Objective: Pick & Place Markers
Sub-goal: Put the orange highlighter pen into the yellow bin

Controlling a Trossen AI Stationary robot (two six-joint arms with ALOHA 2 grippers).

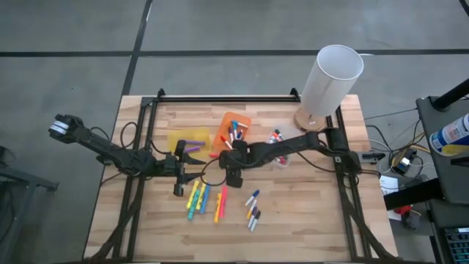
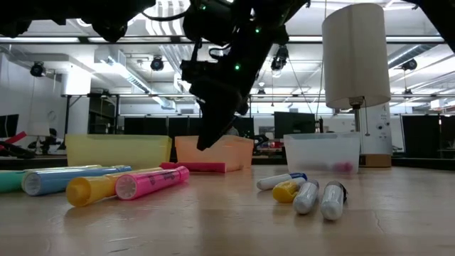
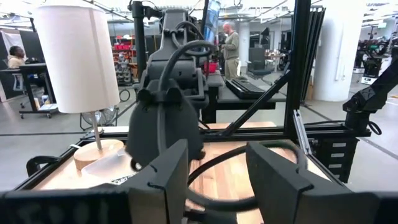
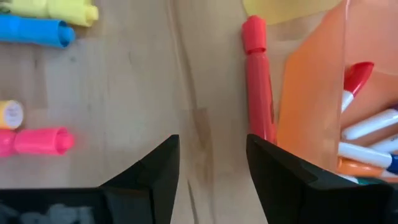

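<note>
Markers (image 1: 207, 200) lie loose on the bench (image 1: 308, 227) in two clusters — bright highlighter-type pens near the middle and a smaller group of white-bodied ones (image 1: 253, 210) beside them. More already stand in the orange bin (image 1: 236, 121), and a few sit in the clear bin (image 2: 321, 152). A red marker (image 4: 256, 81) lies flat on the wood just beside the orange bin's wall.

Handling, as a judgement: light, rigid, smooth plastic barrels, round enough to roll if nudged; not fragile. Best taken across the mid-barrel, fingers square to the long axis.

The right hand (image 4: 211, 171) hangs above the bench near the orange bin, fingers spread and empty. The left hand (image 3: 217, 180) waits over the bench's left part beside the yellow bin (image 1: 186, 138), fingers apart, nothing between them.

The right wrist view shows the red marker touching the bin wall — from overhead the marker is in sight too. The low view alone shows the right hand clear of the bench surface.
</note>
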